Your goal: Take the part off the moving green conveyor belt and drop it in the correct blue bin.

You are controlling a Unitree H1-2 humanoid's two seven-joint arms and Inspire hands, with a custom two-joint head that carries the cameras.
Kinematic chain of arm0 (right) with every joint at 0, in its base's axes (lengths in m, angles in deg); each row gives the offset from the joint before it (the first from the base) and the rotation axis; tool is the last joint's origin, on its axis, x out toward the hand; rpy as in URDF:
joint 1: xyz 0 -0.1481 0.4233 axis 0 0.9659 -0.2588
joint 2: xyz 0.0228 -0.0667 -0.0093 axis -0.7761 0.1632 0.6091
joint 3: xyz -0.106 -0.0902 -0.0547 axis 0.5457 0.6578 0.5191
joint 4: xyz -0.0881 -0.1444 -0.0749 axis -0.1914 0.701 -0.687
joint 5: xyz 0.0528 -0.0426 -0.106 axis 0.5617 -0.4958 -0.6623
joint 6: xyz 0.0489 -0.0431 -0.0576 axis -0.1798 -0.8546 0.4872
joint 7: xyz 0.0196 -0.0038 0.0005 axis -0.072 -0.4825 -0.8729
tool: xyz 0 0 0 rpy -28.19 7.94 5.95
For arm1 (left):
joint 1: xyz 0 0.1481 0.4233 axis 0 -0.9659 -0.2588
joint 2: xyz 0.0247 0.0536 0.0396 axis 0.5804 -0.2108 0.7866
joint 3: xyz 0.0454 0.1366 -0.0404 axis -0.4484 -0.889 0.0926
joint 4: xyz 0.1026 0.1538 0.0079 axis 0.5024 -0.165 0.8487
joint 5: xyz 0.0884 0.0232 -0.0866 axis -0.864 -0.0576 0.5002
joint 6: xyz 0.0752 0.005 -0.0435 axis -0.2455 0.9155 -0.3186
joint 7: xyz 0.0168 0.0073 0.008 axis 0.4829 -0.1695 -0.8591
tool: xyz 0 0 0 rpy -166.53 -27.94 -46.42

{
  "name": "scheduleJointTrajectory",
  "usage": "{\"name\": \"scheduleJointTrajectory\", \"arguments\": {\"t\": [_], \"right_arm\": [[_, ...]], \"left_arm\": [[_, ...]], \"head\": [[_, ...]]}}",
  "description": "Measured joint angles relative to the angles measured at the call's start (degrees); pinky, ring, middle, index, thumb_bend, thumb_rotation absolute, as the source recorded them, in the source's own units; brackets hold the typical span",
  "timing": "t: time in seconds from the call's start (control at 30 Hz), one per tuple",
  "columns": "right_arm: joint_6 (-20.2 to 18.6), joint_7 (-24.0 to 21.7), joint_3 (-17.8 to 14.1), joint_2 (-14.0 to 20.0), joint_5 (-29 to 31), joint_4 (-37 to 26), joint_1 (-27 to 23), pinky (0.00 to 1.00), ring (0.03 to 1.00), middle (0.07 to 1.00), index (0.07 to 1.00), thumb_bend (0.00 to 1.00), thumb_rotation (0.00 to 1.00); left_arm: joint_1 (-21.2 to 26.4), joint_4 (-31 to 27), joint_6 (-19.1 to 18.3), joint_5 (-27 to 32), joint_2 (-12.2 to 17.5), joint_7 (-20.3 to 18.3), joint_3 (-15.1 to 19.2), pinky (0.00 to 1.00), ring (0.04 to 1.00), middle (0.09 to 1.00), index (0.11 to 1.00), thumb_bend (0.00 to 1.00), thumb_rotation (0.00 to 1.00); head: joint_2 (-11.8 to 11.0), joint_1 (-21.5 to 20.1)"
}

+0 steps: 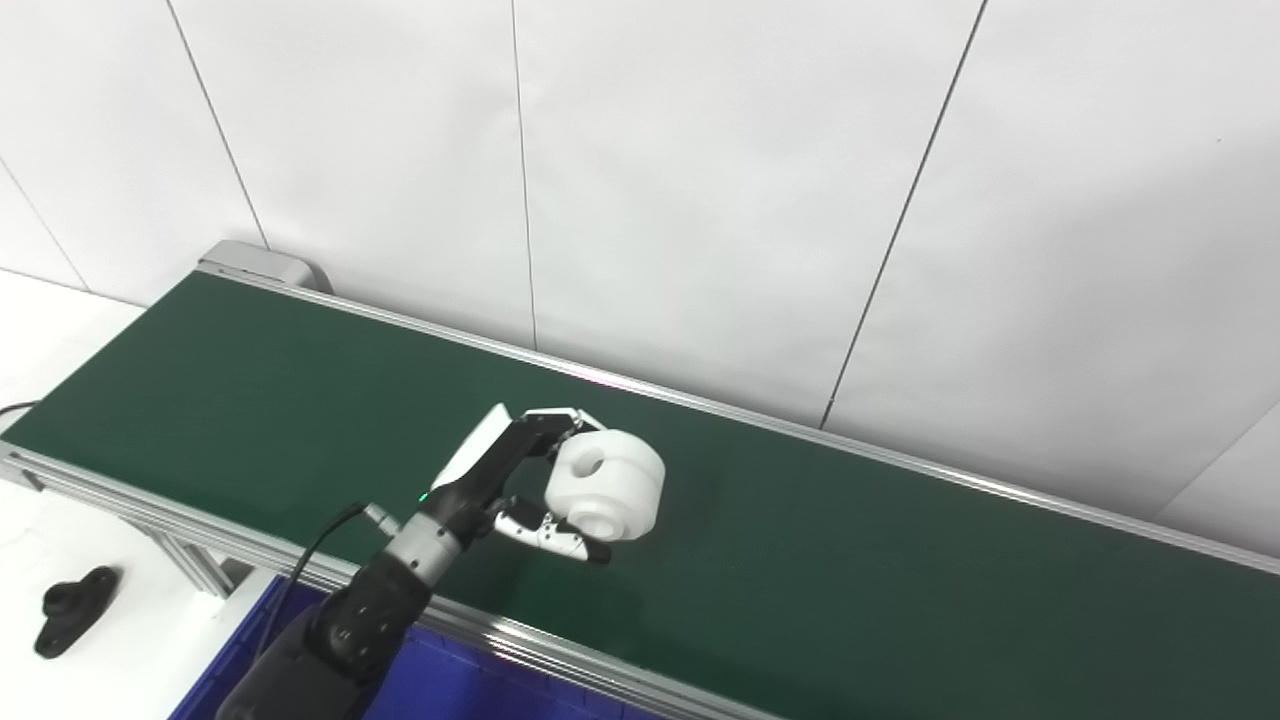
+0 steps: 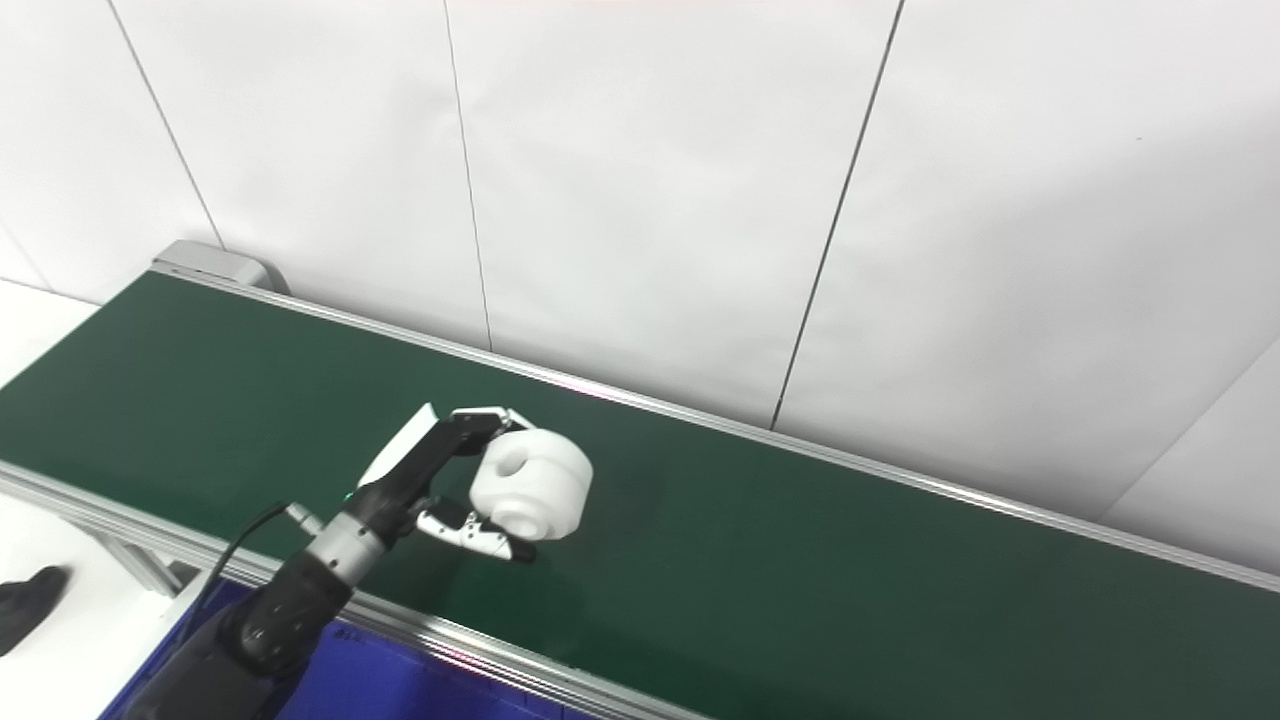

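Observation:
My left hand (image 1: 510, 475) reaches over the green conveyor belt (image 1: 880, 560) and is shut on a white round part (image 1: 608, 485) with a hole in its side. Fingers lie over the top of the part and the thumb (image 1: 555, 535) under it. The part is held a little above the belt, near its middle. It also shows in the right eye view (image 2: 535, 482), with the hand (image 2: 435, 465) beside it. A blue bin (image 1: 450, 685) lies below the belt's near rail, under my left forearm. The right hand is not in view.
The belt's aluminium near rail (image 1: 560, 645) runs between the belt and the bin. A black part (image 1: 70, 608) lies on the white table at the lower left. A white panelled wall stands right behind the belt.

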Motion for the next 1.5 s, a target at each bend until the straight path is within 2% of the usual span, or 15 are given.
{"name": "scheduleJointTrajectory", "arguments": {"t": [0.03,0.1,0.23,0.3,0.5,0.57,0.8,0.97,1.3,1.37,1.5], "right_arm": [[0.0,-0.37,-0.24,-0.13,-0.07,-0.32,0.2,0.81,0.851,0.877,0.911,0.77,0.49],[0.0,-1.32,-0.71,-0.28,-0.05,-1.55,0.8,0.8,0.849,0.878,0.91,0.76,0.49],[0.0,-1.5,-1.03,-0.64,-0.3,-2.94,1.3,0.8,0.844,0.875,0.909,0.77,0.52],[0.0,-1.71,-1.31,-0.61,-0.52,-3.54,1.57,0.81,0.85,0.876,0.911,0.77,0.53],[0.0,-4.76,-3.85,-0.6,-0.33,-5.45,2.76,0.8,0.85,0.873,0.912,0.79,0.56],[0.0,-5.89,-4.65,-0.73,-0.03,-5.96,3.13,0.8,0.848,0.87,0.909,0.79,0.55],[0.0,-8.95,-7.07,-2.0,1.4,-7.61,3.4,0.82,0.855,0.868,0.906,0.79,0.53],[0.0,-10.99,-8.6,-2.81,1.74,-7.62,3.59,0.81,0.85,0.869,0.905,0.79,0.52],[0.0,-12.49,-9.28,-3.53,2.0,-7.64,3.59,0.79,0.84,0.869,0.896,0.82,0.53],[0.0,-12.49,-9.18,-3.57,2.13,-7.64,3.55,0.79,0.837,0.867,0.893,0.81,0.52],[0.0,-12.48,-8.41,-3.51,2.19,-7.62,2.89,0.79,0.832,0.863,0.887,0.8,0.51]], "left_arm": [[-1.15,-1.59,0.03,0.75,0.24,-0.5,0.15,0.35,0.451,0.509,0.518,0.47,0.0],[-2.89,-3.3,0.07,0.96,0.6,-1.26,0.57,0.35,0.45,0.51,0.516,0.47,0.0],[-7.53,-8.19,0.05,2.34,1.83,-3.0,1.58,0.39,0.471,0.504,0.488,0.48,0.0],[-9.93,-10.1,0.19,2.66,2.15,-3.48,1.88,0.38,0.473,0.504,0.486,0.48,0.0],[-15.78,-13.05,0.38,3.92,1.92,-4.98,1.73,0.39,0.475,0.497,0.485,0.48,0.0],[-17.29,-13.39,0.4,5.13,1.93,-5.58,1.2,0.4,0.475,0.498,0.482,0.48,0.0],[-21.0,-13.85,0.41,6.02,2.09,-7.38,-0.36,0.4,0.484,0.511,0.465,0.48,0.0],[-22.97,-13.81,0.44,3.22,3.98,-7.22,-2.49,0.39,0.481,0.515,0.469,0.48,0.0],[-22.82,-11.47,0.62,-7.82,10.16,0.46,-8.98,0.38,0.476,0.513,0.477,0.48,0.0],[-22.31,-10.96,0.66,-10.29,10.88,1.74,-10.14,0.38,0.477,0.51,0.482,0.48,0.0],[-21.24,-9.52,0.74,-14.59,10.96,1.77,-10.26,0.38,0.476,0.505,0.492,0.48,0.0]], "head": [[1.31,-1.13],[1.67,-1.58],[5.44,-4.48],[5.45,-4.48],[9.92,-4.83],[10.63,-4.75],[11.69,-3.69],[11.6,-3.43],[10.99,-1.76],[10.64,-0.8],[10.46,-0.35]]}}
